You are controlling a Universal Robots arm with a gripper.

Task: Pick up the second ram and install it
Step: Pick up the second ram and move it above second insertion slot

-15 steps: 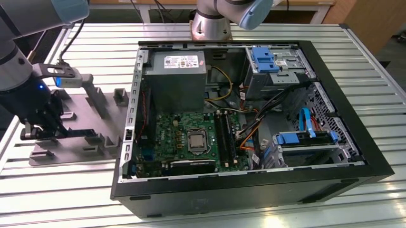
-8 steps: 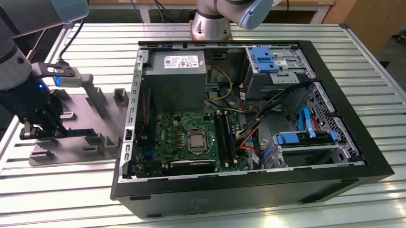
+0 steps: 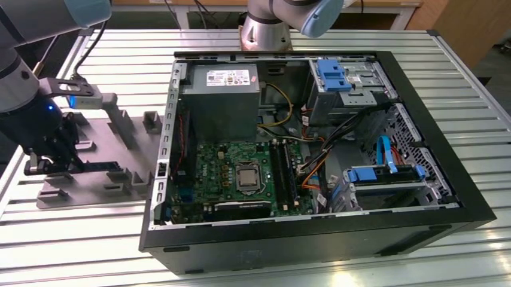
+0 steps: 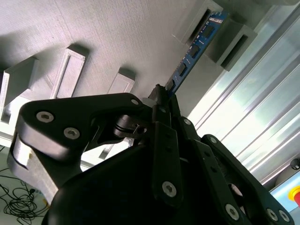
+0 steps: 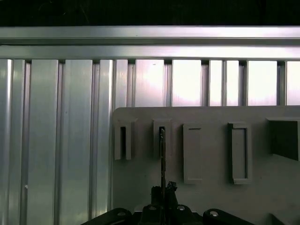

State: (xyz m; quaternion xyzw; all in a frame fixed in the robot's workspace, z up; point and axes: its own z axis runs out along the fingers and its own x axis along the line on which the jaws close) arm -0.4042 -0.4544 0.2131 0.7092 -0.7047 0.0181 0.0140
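The arm point(image 3: 20, 78) comes in from the upper corner at the exterior view's left. Its wrist points straight down over a grey tray point(image 3: 104, 128) that lies on the slatted metal table point(image 3: 80, 239). The arm's base point(image 3: 267, 30) stands on the table behind the open case point(image 3: 319, 239).

The gripper point(image 3: 49, 161) hangs low over the part of the tray farthest to the exterior view's left, well apart from the case.

In the second wrist view, the black gripper point(image 4: 161, 101) has its fingers drawn together on one end of the ram point(image 4: 194, 47), a thin blue stick with dark chips. The ram runs away from the fingertips, and its far end sits in a grey slotted block point(image 4: 220, 33) of the tray point(image 4: 93, 28), beside the table's ribs point(image 4: 262, 93).

In the first wrist view, the ram point(image 5: 162, 150) is seen edge-on as a thin dark line. It rises from the gripper point(image 5: 162, 190) into a narrow pocket point(image 5: 161, 138) of the tray point(image 5: 213, 154). A like pocket point(image 5: 123, 140) lies just beside it, and two wider pockets point(image 5: 192, 152) lie on the other side. The table point(image 5: 61, 140) runs past the tray's edge.

Inside the case, the green board point(image 3: 224, 161) lies flat, with long black slots point(image 3: 283, 170) along its side toward the exterior view's right.
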